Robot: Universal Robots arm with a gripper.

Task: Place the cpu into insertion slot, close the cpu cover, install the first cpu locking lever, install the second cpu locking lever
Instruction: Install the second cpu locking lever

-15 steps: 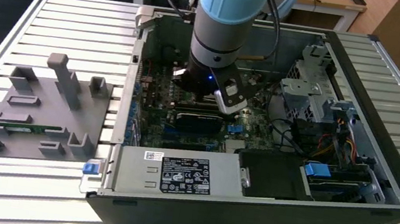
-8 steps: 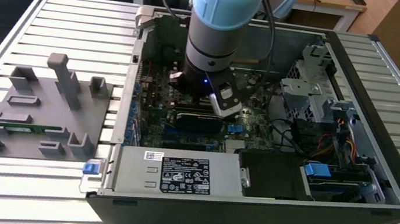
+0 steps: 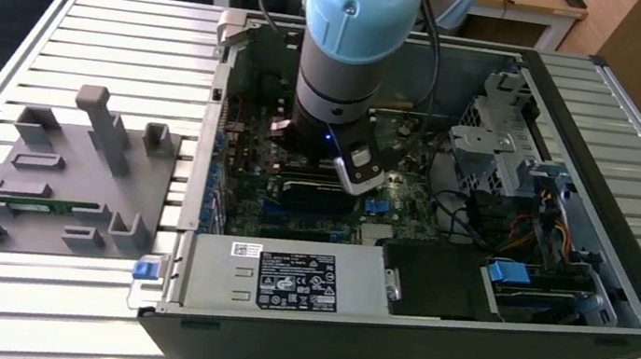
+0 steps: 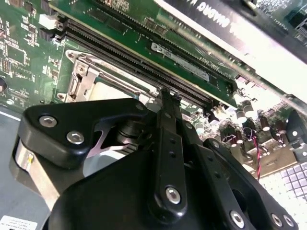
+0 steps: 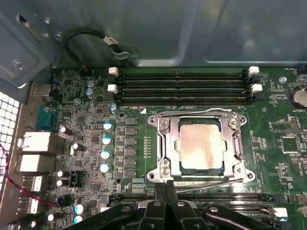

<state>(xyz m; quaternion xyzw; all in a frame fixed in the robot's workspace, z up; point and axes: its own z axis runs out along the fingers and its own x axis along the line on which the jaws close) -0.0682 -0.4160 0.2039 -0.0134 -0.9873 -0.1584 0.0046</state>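
closed, empty tool (image 5: 166, 191) over an open computer case (image 3: 398, 341) on a slatted table (image 3: 89, 34).

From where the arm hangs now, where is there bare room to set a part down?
Bare slats lie beyond the grey fixture, towards the exterior view's left. Inside the computer case it is crowded: arm, cables, motherboard, with the gripper beside the cpu.

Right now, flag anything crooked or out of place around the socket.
Nothing stands out. In the first wrist view the cpu lies flat and square in the insertion slot, the cpu cover sits level around it, and the hand is beside the socket's edge.
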